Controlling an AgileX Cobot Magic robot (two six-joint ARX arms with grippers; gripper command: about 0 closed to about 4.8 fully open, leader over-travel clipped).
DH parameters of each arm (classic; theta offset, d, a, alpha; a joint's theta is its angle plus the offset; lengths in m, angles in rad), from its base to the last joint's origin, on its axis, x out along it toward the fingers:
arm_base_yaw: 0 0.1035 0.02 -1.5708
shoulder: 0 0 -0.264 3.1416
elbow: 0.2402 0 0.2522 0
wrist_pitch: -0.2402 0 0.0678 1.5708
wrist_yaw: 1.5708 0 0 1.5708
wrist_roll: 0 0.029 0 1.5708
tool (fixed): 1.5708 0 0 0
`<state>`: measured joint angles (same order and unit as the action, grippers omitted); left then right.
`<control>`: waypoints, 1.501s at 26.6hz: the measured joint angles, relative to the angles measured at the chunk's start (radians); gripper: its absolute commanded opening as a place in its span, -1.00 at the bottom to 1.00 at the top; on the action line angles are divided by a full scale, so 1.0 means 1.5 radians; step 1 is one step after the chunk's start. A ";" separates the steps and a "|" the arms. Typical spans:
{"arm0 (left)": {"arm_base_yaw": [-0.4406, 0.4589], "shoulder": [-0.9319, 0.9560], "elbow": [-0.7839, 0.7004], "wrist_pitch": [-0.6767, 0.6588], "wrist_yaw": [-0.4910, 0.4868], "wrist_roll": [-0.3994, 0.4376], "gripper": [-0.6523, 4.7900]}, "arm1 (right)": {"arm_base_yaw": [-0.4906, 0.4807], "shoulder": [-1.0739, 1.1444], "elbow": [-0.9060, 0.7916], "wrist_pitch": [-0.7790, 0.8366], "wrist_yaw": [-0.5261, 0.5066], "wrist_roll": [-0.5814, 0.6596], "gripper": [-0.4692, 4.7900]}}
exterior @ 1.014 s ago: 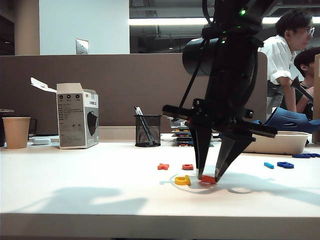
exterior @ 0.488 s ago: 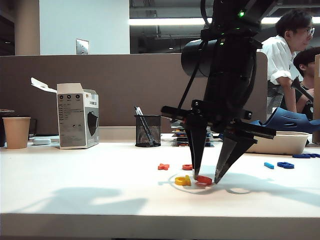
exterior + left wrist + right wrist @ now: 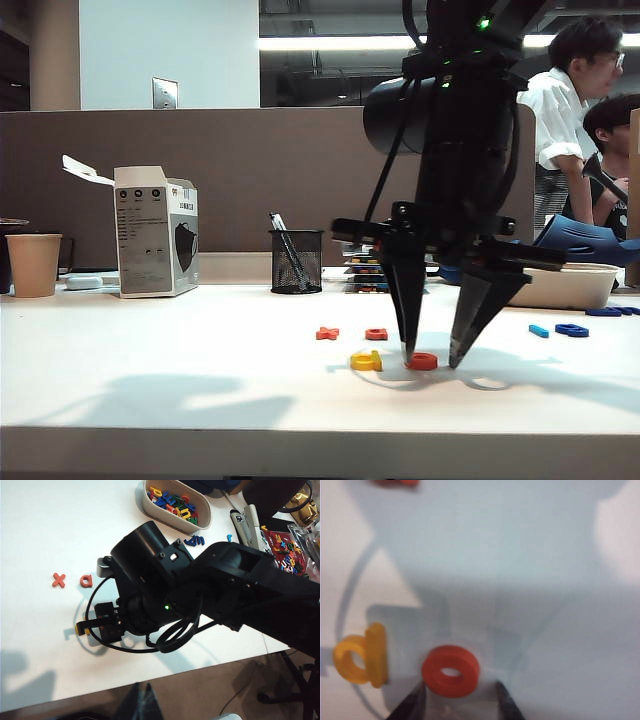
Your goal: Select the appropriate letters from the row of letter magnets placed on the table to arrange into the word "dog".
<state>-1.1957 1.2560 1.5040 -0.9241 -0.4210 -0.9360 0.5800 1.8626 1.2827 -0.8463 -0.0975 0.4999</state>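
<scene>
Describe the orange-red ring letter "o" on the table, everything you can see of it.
The orange-red "o" is a small, thick, flat ring with a small oval hole, matte plastic by its look. It lies flat on the white table, just beside the yellow "d" with a small gap between them, the pair reading "do". The right hand stands over it, open, one fingertip on each side. In the right wrist view neither tip seems to press on it, so it looks released. The left hand is not in view.

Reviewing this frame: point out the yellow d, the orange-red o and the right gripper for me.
yellow d (image 3: 360,659), right wrist view, on its round bowl.
orange-red o (image 3: 451,671), right wrist view, on the ring's rim.
right gripper (image 3: 434,360), exterior view, midway between the tips, jaws open astride the o.
</scene>
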 measured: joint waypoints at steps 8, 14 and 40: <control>0.000 0.000 0.000 0.000 0.000 0.000 -0.78 | -0.002 -0.048 0.035 -0.033 -0.003 -0.014 0.00; 0.000 0.000 0.000 0.000 0.000 0.000 -0.78 | -0.009 -0.052 0.085 -0.052 0.026 -0.043 0.00; 0.000 0.000 0.000 0.000 0.000 0.000 -0.78 | -0.281 -0.009 0.098 -0.024 0.098 -0.195 0.00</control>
<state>-1.1954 1.2556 1.5040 -0.9241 -0.4213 -0.9360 0.1581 1.8492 1.4292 -0.8818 0.0502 0.2073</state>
